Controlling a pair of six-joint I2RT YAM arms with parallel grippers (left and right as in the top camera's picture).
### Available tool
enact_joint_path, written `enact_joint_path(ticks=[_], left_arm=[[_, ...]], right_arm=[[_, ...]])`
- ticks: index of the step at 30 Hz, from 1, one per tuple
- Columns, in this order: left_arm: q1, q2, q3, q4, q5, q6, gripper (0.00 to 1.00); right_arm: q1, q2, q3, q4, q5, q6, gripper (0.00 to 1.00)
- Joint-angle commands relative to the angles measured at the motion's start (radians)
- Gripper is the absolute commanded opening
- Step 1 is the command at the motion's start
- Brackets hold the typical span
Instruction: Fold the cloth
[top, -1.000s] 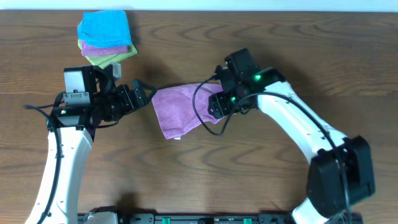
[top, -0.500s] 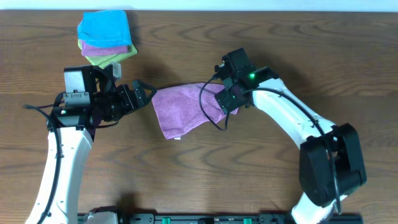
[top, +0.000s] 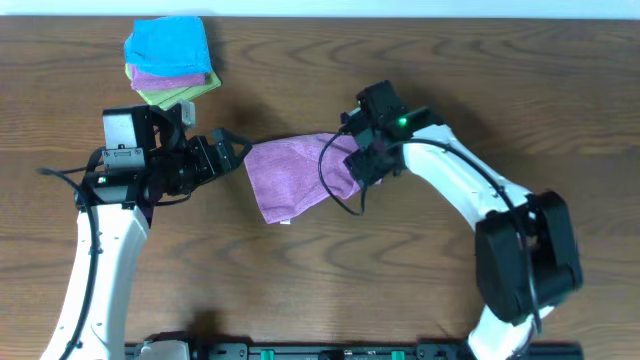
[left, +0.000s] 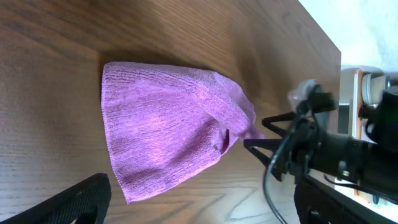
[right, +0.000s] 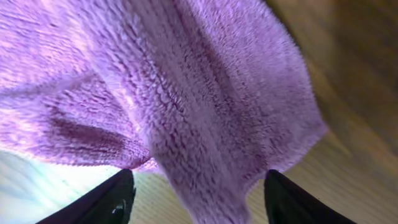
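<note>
The lilac cloth (top: 290, 175) lies crumpled in the middle of the wooden table, its small white tag (top: 287, 221) at the near edge. My left gripper (top: 235, 155) is open and empty, just off the cloth's left edge; in the left wrist view the cloth (left: 168, 137) lies ahead of the spread fingers (left: 205, 211). My right gripper (top: 352, 165) is at the cloth's bunched right edge. In the right wrist view the cloth (right: 186, 93) fills the frame and hangs down between the two fingers (right: 196, 193), which stand wide apart.
A stack of folded cloths (top: 168, 60), blue over purple over green, sits at the far left of the table. The right arm (top: 470, 190) reaches in from the right front, and its black cable (top: 335, 195) loops over the cloth.
The right gripper has shifted slightly up and right along the cloth's right edge, and the arm has swung with it. The left arm has not moved.
</note>
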Motion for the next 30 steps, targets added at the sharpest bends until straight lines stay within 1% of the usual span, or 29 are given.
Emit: enact_joint_path(ticks=[1, 2, 5, 7, 8, 12, 15, 17, 18, 19, 21, 22, 23, 26, 30], left_arm=[[0.005, 0.001, 0.024, 0.003, 0.000, 0.019, 0.95], [0.005, 0.001, 0.024, 0.003, 0.000, 0.019, 0.95], [0.005, 0.001, 0.024, 0.003, 0.000, 0.019, 0.95], [0.005, 0.001, 0.024, 0.003, 0.000, 0.019, 0.95], [0.005, 0.001, 0.024, 0.003, 0.000, 0.019, 0.95], [0.005, 0.001, 0.024, 0.003, -0.001, 0.021, 0.95], [0.005, 0.001, 0.024, 0.003, -0.005, 0.026, 0.95], [0.005, 0.001, 0.024, 0.004, -0.005, 0.026, 0.95], [0.005, 0.001, 0.024, 0.003, -0.005, 0.026, 0.95], [0.005, 0.001, 0.024, 0.003, -0.005, 0.026, 0.95], [0.005, 0.001, 0.024, 0.003, -0.005, 0.026, 0.95], [0.005, 0.001, 0.024, 0.004, -0.005, 0.026, 0.95], [0.005, 0.001, 0.024, 0.004, -0.005, 0.026, 0.95], [0.005, 0.001, 0.024, 0.004, -0.016, 0.026, 0.95], [0.005, 0.001, 0.024, 0.004, -0.031, 0.026, 0.95]], right_arm=[[-0.006, 0.042, 0.006, 0.008, -0.016, -0.013, 0.57], [-0.007, 0.050, 0.006, 0.018, -0.016, -0.013, 0.49], [-0.007, 0.057, 0.006, 0.088, 0.023, -0.013, 0.14], [-0.007, 0.056, 0.007, 0.141, 0.080, -0.012, 0.05], [-0.007, 0.056, 0.007, 0.165, 0.112, -0.012, 0.01], [-0.007, 0.057, 0.007, 0.285, 0.265, -0.014, 0.01], [-0.008, 0.057, 0.007, 0.388, 0.323, -0.063, 0.02], [-0.010, 0.060, 0.007, 0.455, 0.341, -0.098, 0.05], [-0.012, 0.063, 0.007, 0.483, 0.352, -0.105, 0.11], [-0.013, 0.065, 0.007, 0.506, 0.368, -0.106, 0.23], [-0.014, 0.066, 0.007, 0.530, 0.399, -0.103, 0.57], [-0.014, 0.066, 0.007, 0.533, 0.417, -0.095, 0.70], [-0.014, 0.065, 0.007, 0.530, 0.436, -0.085, 0.77], [-0.006, 0.060, 0.009, 0.475, 0.474, -0.051, 0.82], [0.022, 0.042, 0.013, 0.278, 0.443, 0.031, 0.84]])
